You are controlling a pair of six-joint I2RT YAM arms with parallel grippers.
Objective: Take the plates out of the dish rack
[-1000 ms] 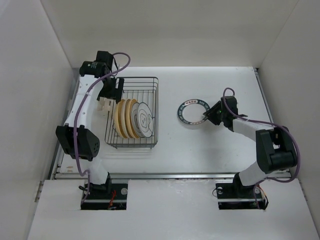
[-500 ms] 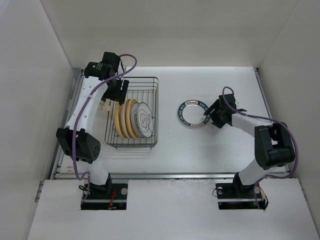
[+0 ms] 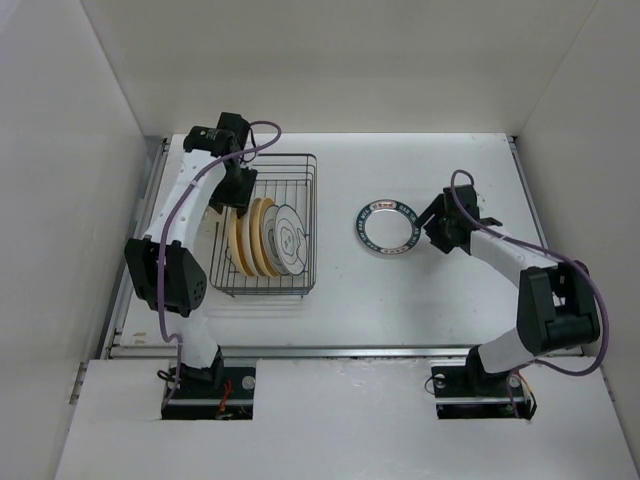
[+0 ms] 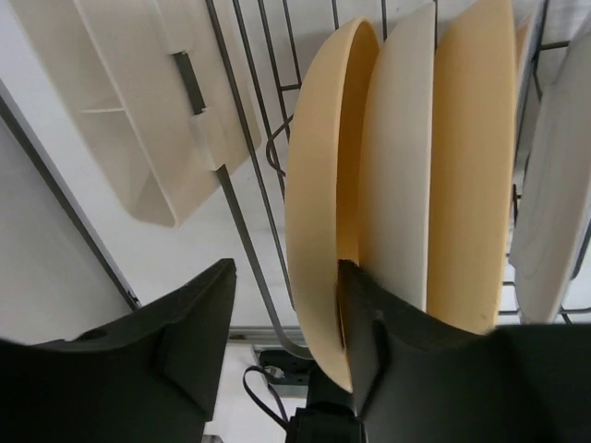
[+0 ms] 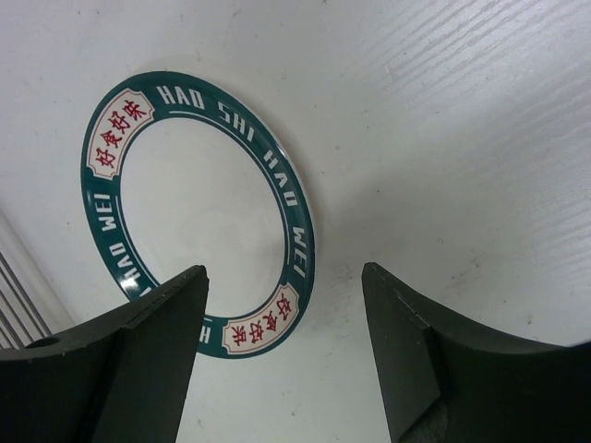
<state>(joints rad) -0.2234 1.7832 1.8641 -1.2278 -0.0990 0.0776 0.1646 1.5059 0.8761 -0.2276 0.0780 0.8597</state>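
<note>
The dark wire dish rack [image 3: 305,195] stands at the left and holds several upright plates [image 3: 252,238], tan ones and a white one with grey markings [image 3: 286,238]. My left gripper [image 3: 237,192] is over the rack's far left part. In the left wrist view it [image 4: 286,277] is open and straddles the rim of the leftmost tan plate [image 4: 319,166]; one finger [image 4: 369,332] sits between that plate and its neighbour. A white plate with a dark green rim ring [image 3: 360,228] lies flat on the table. My right gripper [image 3: 432,228] is open and empty at its right edge [image 5: 284,277].
A cream plastic holder [image 4: 138,111] hangs on the rack's left side. White walls close in the table on the left, back and right. The left arm's purple cable [image 3: 265,135] loops above the rack's far edge.
My left gripper has moved slightly further over the leftmost plates. My right gripper has drawn back slightly from the plate on the table.
</note>
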